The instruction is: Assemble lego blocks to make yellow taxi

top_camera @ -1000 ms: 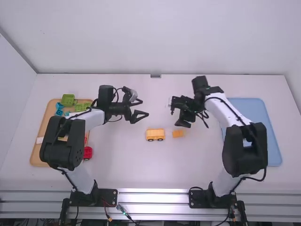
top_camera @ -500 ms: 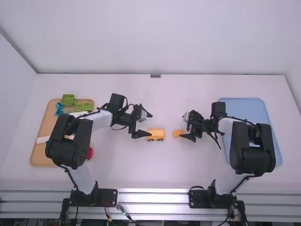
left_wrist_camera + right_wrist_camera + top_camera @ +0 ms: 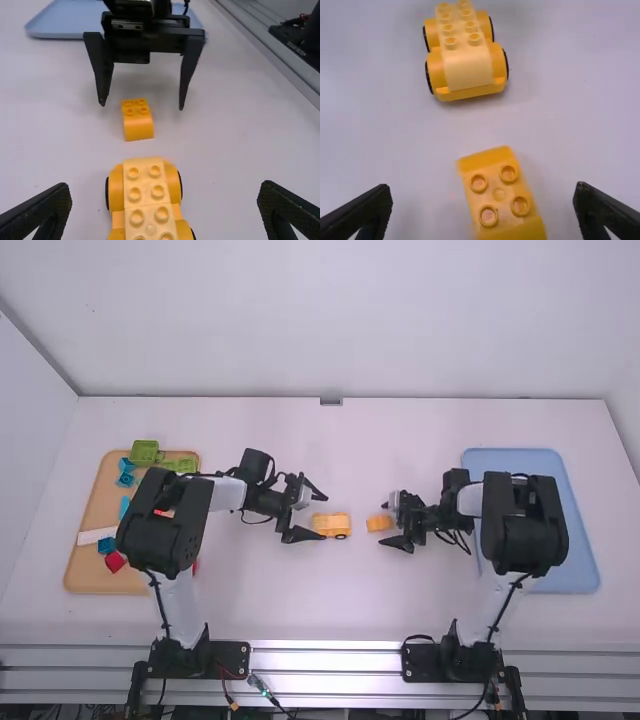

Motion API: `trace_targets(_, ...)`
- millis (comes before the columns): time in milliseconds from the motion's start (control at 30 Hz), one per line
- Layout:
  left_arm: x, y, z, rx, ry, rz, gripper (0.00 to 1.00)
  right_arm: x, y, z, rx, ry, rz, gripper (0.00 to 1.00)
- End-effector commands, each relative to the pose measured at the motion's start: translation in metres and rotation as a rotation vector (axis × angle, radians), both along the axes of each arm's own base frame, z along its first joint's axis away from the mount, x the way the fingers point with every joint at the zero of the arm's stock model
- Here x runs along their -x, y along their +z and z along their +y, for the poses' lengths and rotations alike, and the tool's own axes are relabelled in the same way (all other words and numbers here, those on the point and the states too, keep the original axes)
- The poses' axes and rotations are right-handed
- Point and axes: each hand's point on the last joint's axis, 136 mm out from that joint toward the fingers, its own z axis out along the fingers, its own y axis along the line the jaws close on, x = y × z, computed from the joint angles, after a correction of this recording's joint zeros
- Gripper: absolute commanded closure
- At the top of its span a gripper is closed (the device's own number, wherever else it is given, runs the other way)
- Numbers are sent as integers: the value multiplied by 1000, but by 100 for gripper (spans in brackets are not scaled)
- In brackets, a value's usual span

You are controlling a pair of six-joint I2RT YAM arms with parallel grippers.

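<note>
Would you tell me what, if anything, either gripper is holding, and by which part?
Nothing is held: the left gripper is open by the yellow wheeled base, the right gripper open by the small yellow block.

Car base (image 3: 331,526) is parked mid-bench (image 3: 250,610), single block (image 3: 379,524) right of it, bricks (image 3: 144,452) kept in left tray (image 3: 85,575), another tray (image 3: 585,570) set far right.

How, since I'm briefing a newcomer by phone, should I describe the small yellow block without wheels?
On the white table, find the blue tray on the right, then go left to the right gripper. The small yellow-orange block lies at its open fingertips, four round studs on top. Its neighbour, the wheeled base, is longer and has more studs; this block has no wheels.
</note>
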Motion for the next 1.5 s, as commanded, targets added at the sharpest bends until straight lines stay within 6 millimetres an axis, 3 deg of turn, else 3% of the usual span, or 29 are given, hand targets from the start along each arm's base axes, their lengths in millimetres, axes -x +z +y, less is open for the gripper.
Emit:
trace_targets(0,1,5,-4,30,-28,-24,1,-12,-2,1,-13,51,-62,13)
trace_targets(200,2,6,-4,35,-30,-20,1,-11,-10,-1,-34,111,-38,38)
trace_targets(300,3,6,-4,35,-30,-17,1,-7,-13,-1,-37,129,-32,41)
trace_targets(500,5,4,-4,23,-28,4,1,-9,-22,-2,-16,83,5,57)
trace_targets(667,8,-18,-7,-88,-22,-24,1,-6,-18,-1,-33,90,13,72)
trace_targets(833,17,-34,-16,-120,-38,-107,1,-6,0,1,-65,101,63,78)
trace_targets(1067,1,-53,-8,-180,161,-42,1,4,45,5,-148,225,35,81)
trace_targets(1333,13,-61,-5,-160,159,-67,1,-9,58,9,-210,190,-7,84)
trace_targets(1467,5,-65,-7,-166,168,-26,1,-9,69,8,-191,195,-23,84)
